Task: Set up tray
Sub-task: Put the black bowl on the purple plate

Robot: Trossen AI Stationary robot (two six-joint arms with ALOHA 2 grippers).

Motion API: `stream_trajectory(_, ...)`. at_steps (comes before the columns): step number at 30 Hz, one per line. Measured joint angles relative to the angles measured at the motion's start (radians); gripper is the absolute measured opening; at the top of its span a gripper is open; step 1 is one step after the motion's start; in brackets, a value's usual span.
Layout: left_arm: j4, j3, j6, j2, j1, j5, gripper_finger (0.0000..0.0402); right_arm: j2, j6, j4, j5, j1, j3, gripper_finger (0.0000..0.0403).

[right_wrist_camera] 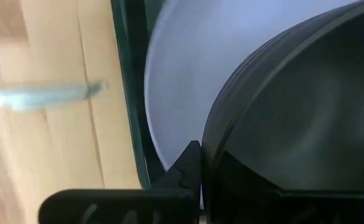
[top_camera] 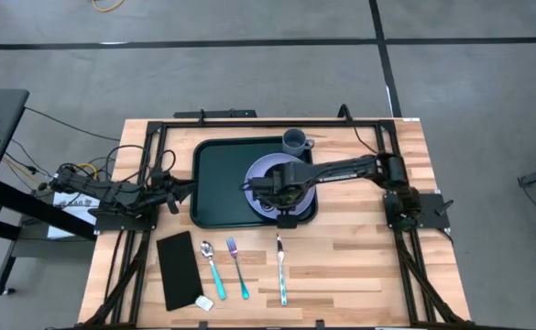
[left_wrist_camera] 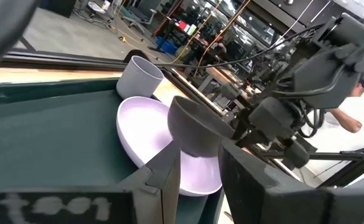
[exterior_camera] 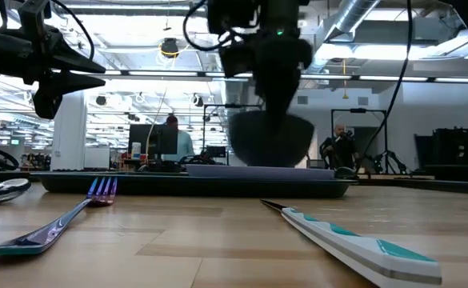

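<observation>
Green tray (top_camera: pixel 220 183), flat, table ctr.

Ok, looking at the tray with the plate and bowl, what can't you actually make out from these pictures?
- High view: the bowl and the middle of the plate are hidden under the right tool.
- Low view: whether the bowl touches the plate; the plate's edge blocks the contact.
- Right wrist view: the knife is blurred.
- High view: the small white object by the napkin is too small to identify.
</observation>
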Motion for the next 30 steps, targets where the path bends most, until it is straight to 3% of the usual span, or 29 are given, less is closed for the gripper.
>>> stream_trajectory(23,0.0,0.0,-0.004,0.006,0.0,0.009,0.0096,0.003,-0.018,0.053,-0.043,-0.053,0.001,0.0)
stream_trajectory(30,0.0,0.0,0.176,0.006,0.0,0.183,0.0096,0.003,-0.018,0.06,-0.052,-0.06,0.001,0.0)
